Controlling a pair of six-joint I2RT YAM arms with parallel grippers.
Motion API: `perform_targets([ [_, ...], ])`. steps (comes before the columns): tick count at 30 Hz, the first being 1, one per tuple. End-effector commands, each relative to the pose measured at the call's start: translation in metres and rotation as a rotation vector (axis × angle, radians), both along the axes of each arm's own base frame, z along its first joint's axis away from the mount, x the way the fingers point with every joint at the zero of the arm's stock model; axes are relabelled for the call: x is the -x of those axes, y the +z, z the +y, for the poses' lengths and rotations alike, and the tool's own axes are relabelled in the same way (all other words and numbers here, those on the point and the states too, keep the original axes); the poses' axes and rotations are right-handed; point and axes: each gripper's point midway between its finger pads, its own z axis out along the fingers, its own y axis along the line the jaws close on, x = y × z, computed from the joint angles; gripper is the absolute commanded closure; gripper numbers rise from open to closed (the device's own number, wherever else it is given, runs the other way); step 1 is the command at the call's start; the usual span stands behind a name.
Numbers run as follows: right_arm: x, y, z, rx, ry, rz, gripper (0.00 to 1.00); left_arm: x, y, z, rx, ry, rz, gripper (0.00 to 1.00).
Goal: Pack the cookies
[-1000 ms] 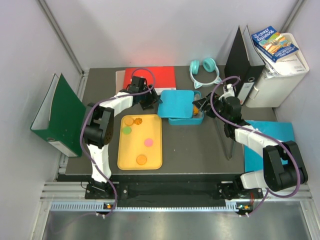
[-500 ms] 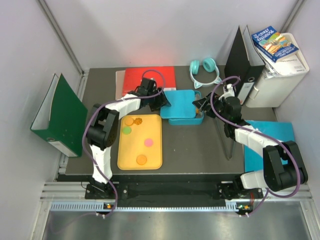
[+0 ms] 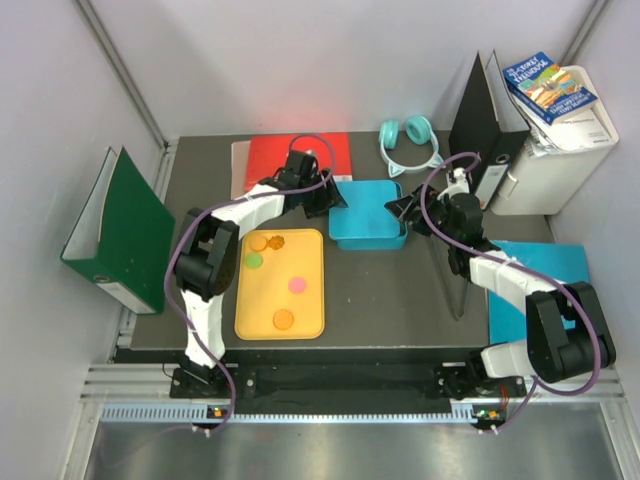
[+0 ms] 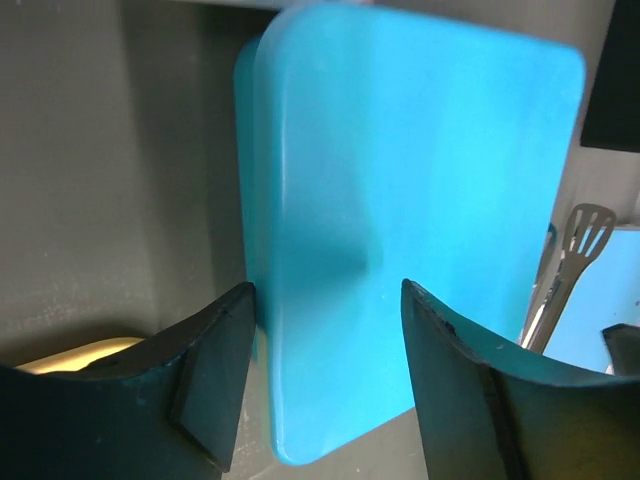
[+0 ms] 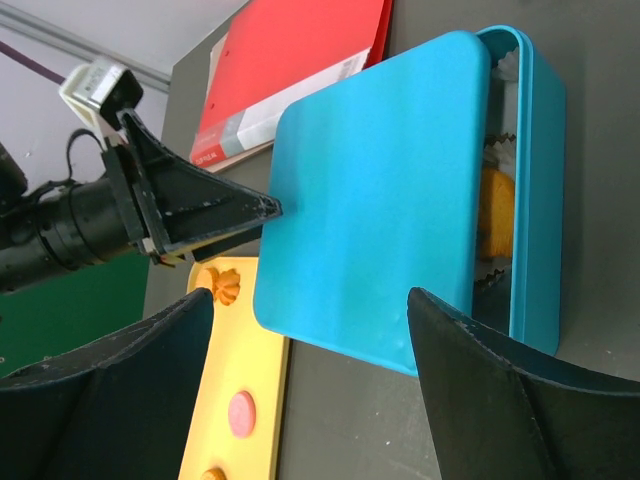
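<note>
Sliding the turquoise lid (image 3: 365, 205) over the lunch box base (image 5: 535, 200) seems to be the step in hand. The left gripper (image 3: 330, 196), jaws spread, is touching the lid's left edge with a fingertip (image 5: 272, 207), nudging and not pinching. The right gripper (image 3: 402, 208) is hovering just beside the box's right end, jaws also standing wide and carrying nothing. Five cookies (image 3: 296, 285) are lying on the yellow tray (image 3: 243, 322), but packing looks nearly done. The next move is probably calling for squaring the lid onto the base.

From above, the box is appearing nearly closed. The right wrist view is revealing the lid sitting skewed, leaving a strip open where one orange cookie (image 5: 495, 215) is resting among crinkled paper (image 5: 490, 280). The left wrist view is showing the lid's corner lying between its own fingers.
</note>
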Motion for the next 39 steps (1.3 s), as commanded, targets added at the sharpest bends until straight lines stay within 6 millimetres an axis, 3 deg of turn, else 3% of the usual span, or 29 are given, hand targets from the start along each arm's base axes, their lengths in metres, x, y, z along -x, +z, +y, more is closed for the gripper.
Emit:
perform_targets([
  [1, -0.005, 0.013, -0.003, -0.001, -0.004, -0.048, 0.22, -0.021, 0.055, 0.001, 0.022, 0.016, -0.133, 0.34],
  [11, -0.006, 0.014, -0.004, 0.008, -0.013, -0.046, 0.22, -0.038, 0.088, 0.032, 0.016, 0.083, -0.194, 0.32],
  [14, -0.013, 0.018, -0.019, 0.061, -0.094, -0.039, 0.23, -0.038, 0.075, 0.047, -0.055, 0.136, -0.183, 0.37],
  [15, -0.01, 0.004, -0.028, 0.102, -0.129, 0.03, 0.27, -0.036, 0.067, 0.051, -0.076, 0.147, -0.169, 0.42],
  [17, -0.017, 0.002, -0.052, 0.181, -0.256, 0.074, 0.35, -0.035, 0.053, 0.057, -0.119, 0.17, -0.141, 0.49],
  [18, -0.011, -0.011, -0.062, 0.229, -0.294, 0.142, 0.49, -0.033, 0.046, 0.059, -0.134, 0.174, -0.132, 0.53],
  [20, -0.014, -0.014, -0.081, 0.287, -0.386, 0.178, 0.64, -0.033, 0.037, 0.065, -0.176, 0.196, -0.13, 0.63],
  [21, -0.007, -0.025, -0.087, 0.322, -0.407, 0.238, 0.76, -0.034, 0.032, 0.067, -0.2, 0.21, -0.131, 0.66],
  [22, -0.011, -0.021, -0.09, 0.332, -0.425, 0.244, 0.8, -0.033, 0.029, 0.067, -0.211, 0.21, -0.131, 0.71],
  [24, -0.012, -0.034, -0.096, 0.373, -0.45, 0.295, 0.88, -0.034, 0.023, 0.067, -0.227, 0.215, -0.127, 0.74],
  [28, -0.02, -0.048, -0.092, 0.42, -0.415, 0.354, 0.94, -0.034, 0.012, 0.066, -0.25, 0.219, -0.115, 0.77],
  [32, -0.026, -0.074, -0.087, 0.438, -0.389, 0.415, 1.0, -0.033, 0.002, 0.063, -0.254, 0.211, -0.097, 0.78],
  [39, -0.04, -0.083, -0.078, 0.411, -0.37, 0.413, 1.0, -0.03, -0.017, 0.059, -0.256, 0.205, -0.058, 0.8],
])
